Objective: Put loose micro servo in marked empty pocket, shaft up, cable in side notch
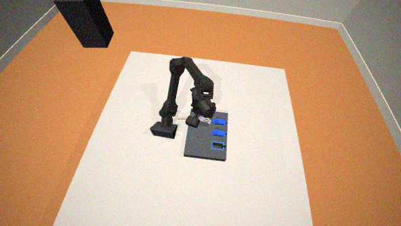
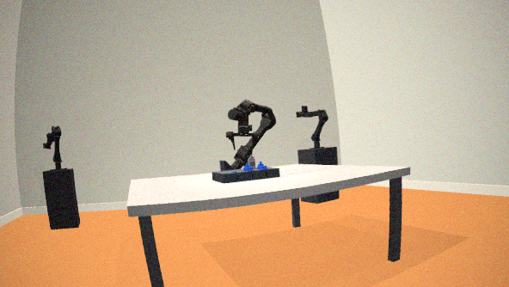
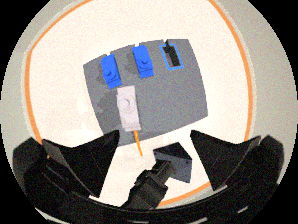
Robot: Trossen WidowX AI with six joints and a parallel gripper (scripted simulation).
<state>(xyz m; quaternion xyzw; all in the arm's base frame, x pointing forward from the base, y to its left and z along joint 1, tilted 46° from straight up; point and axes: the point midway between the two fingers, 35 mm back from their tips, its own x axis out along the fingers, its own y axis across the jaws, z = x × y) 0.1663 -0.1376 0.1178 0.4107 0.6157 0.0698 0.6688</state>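
The loose micro servo (image 1: 205, 120) (image 2: 252, 161) (image 3: 128, 110) is pale grey-white and rests on the dark grey deck (image 1: 200, 142) (image 2: 232, 177) (image 3: 175, 100), on the arm's side of the row of blue servos. Its round output boss faces the wrist camera. Its orange cable (image 3: 138, 144) runs off the deck's edge toward the arm base. The marked pocket's blue outline (image 1: 212, 145) (image 3: 179, 56) surrounds a dark empty opening at the end of the row, with a side notch. My gripper (image 3: 156, 134) is wide open and empty, above the deck on the loose servo's cable side; the arm partly hides the servo in the top view.
Two blue servos (image 1: 219, 122) (image 1: 219, 132) (image 3: 110, 71) (image 3: 143, 61) sit in the deck between the loose servo's end and the pocket. The arm's base (image 1: 164, 130) (image 3: 175, 161) stands beside the deck. Black pedestals (image 2: 62, 198) (image 2: 318, 155) with other arms stand beyond the white table (image 2: 172, 193).
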